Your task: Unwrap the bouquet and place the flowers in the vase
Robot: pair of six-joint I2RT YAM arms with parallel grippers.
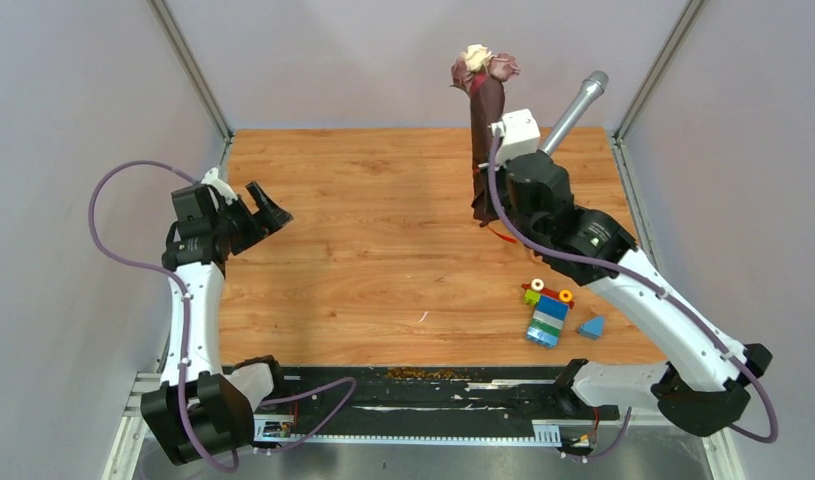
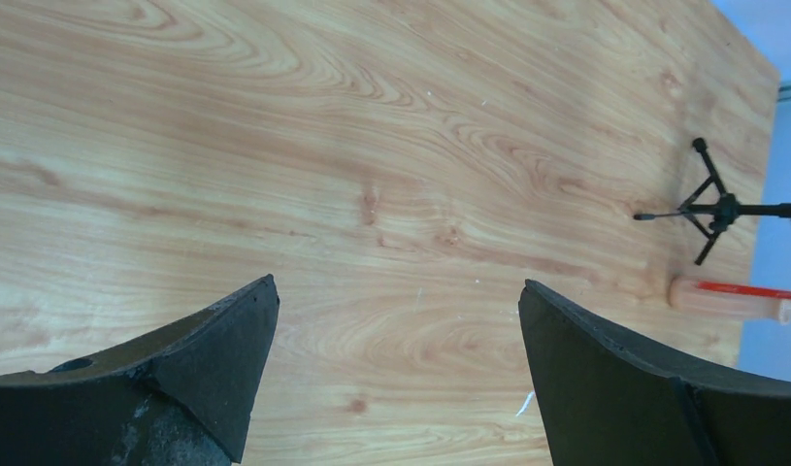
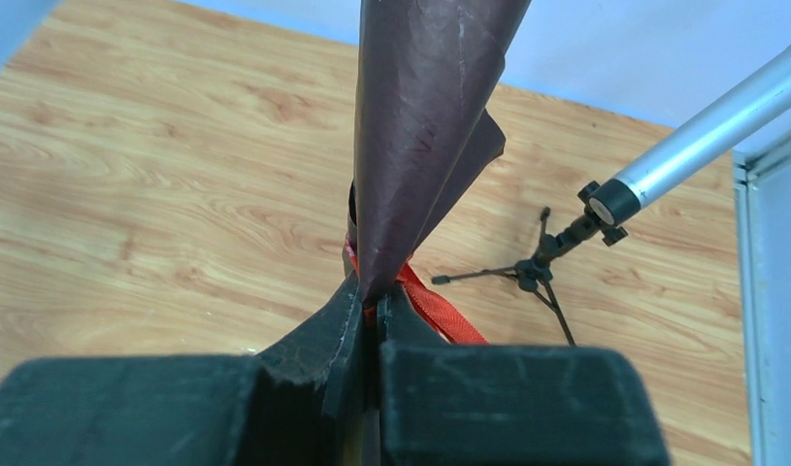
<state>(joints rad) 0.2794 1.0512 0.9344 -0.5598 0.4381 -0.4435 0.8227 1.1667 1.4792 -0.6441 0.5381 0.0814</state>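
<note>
Currently the right gripper (image 3: 372,309) is clamped on the narrow lower end of the bouquet (image 1: 486,120), which stands upright above it, flowers (image 1: 483,65) uppermost. Left gripper (image 2: 396,320): fingers spread wide, nothing between them, table (image 2: 372,146) beneath.

In the right wrist view the bouquet (image 3: 420,126) runs off the top edge, so its flower heads are cut away. Its narrow end vanishes between the pinched fingers of the right gripper (image 3: 372,309). From above, the right arm (image 1: 633,280) covers the tripod of the microphone (image 1: 575,110). In the left wrist view, a pale pink thing (image 2: 726,299) at the far right is too blurred to name. Brown crumbs (image 1: 423,373) at the near edge of the table (image 1: 333,300) are too small to tell.
</note>
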